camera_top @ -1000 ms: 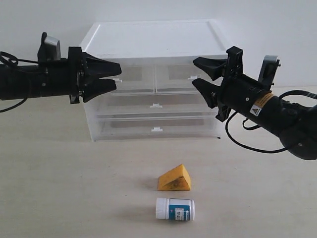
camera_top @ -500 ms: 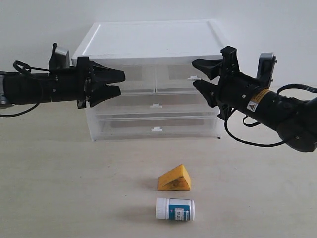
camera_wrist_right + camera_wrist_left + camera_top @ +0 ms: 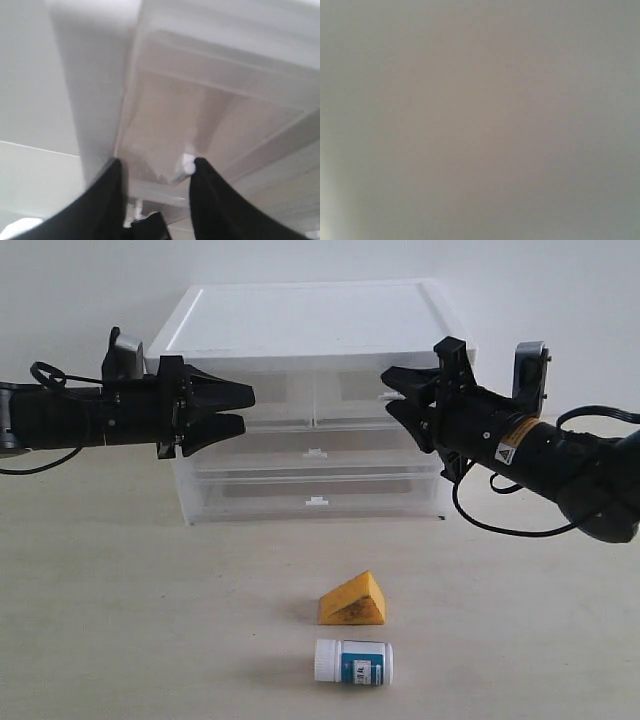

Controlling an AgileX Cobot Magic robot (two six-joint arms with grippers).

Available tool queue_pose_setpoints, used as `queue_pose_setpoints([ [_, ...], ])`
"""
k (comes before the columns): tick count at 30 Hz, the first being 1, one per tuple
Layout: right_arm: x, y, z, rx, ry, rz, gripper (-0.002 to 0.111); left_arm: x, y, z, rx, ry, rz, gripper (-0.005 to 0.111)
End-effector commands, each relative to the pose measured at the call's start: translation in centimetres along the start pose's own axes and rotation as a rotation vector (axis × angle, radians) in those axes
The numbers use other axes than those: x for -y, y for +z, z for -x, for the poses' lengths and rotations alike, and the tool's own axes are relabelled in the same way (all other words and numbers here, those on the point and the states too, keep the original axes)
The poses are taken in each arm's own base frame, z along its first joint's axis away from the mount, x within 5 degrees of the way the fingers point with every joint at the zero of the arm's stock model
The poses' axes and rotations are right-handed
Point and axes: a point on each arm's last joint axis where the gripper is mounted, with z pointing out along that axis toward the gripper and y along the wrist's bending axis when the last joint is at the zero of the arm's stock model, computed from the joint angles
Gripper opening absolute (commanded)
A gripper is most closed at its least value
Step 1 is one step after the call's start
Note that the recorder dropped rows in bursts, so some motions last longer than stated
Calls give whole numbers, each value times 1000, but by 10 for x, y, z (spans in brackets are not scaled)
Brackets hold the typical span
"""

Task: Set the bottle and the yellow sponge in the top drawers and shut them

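Observation:
The yellow sponge (image 3: 352, 602) lies on the table in front of the chest, and the bottle (image 3: 353, 661) lies on its side just nearer the camera. Both top drawers, left (image 3: 278, 398) and right (image 3: 352, 388), sit pushed in. My left gripper (image 3: 247, 408) is open, its tips at the left drawer's front and covering its handle. The left wrist view is a grey blur only. My right gripper (image 3: 386, 390) (image 3: 157, 162) is open at the right drawer's front. One of its fingers (image 3: 205, 185) sits beside the white clip handle (image 3: 187, 165). Nothing is held.
The white-topped chest (image 3: 310, 320) stands at the back against a pale wall. Two full-width drawers (image 3: 315, 490), both pushed in, lie below the top pair. Both arms hang level in front of the chest, left and right of it.
Both grippers have closed in on the chest's top drawers, the left moving rightward and the right moving leftward. The sponge and the bottle have not moved.

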Motion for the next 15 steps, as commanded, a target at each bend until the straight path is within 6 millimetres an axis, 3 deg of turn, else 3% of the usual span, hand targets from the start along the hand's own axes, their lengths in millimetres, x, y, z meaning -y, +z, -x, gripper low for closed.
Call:
queue_pose_setpoints([
  [1, 1, 1, 6, 45, 7, -20, 3, -1, 1, 6, 33, 19, 32, 58],
  [15, 1, 1, 4, 20, -19, -13, 0, -5, 0, 7, 44, 20, 74, 58],
])
